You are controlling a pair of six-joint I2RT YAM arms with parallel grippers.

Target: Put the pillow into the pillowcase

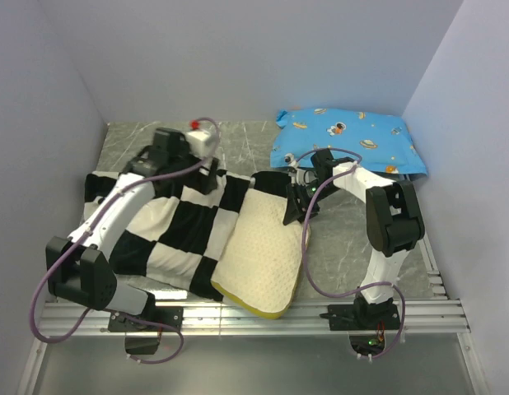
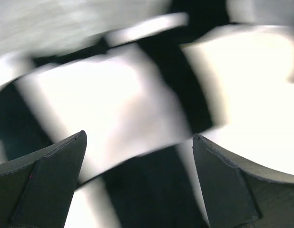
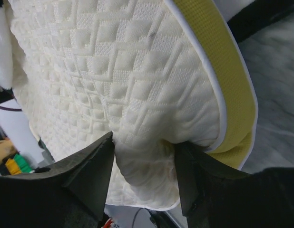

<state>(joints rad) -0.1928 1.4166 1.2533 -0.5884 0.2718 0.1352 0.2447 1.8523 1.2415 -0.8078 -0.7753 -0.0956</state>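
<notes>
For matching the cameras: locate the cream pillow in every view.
Top external: lower centre, the pillow at the checkered pillowcase's right end.
Left wrist: not identifiable; blurred pillowcase checks only.
Right wrist: fills the view, corner pinched between the fingers of the right gripper.
Shared landmark: yellow edge band, also in top external.

Bright, soft and even from overhead in the top view, with faint shadows. Badly smeared by motion at the left wrist, with white squares of the pillowcase [image 2: 104,99] blown out. Crisp at the right wrist on the pillow [image 3: 113,71]; soft and dark on the near fingers [image 3: 85,175].
</notes>
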